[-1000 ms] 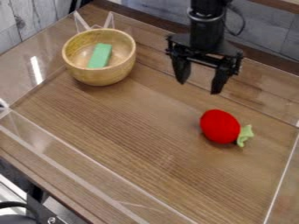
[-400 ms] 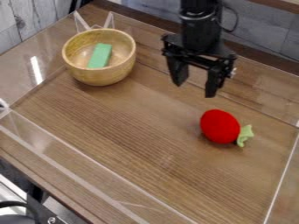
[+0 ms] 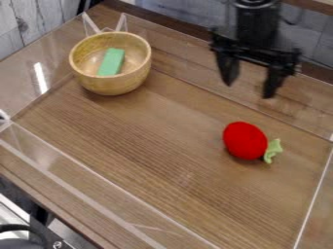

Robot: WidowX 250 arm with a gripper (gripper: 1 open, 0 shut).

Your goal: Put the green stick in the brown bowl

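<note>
The green stick [image 3: 112, 61] lies flat inside the brown bowl [image 3: 92, 80], which stands at the back left of the wooden table. My gripper [image 3: 252, 85] hangs at the back right, well away from the bowl and above the table. Its black fingers [image 3: 274, 81] are spread apart and point down, with nothing between them.
A red strawberry-like toy [image 3: 246, 140] with a green leaf lies on the right part of the table, in front of the gripper. Clear plastic walls [image 3: 39, 58] run around the table edges. A grey wall stands behind.
The gripper has swung to the right along the back of the table, after a small shift left. It stays open. The stick, bowl and red toy have not moved.
</note>
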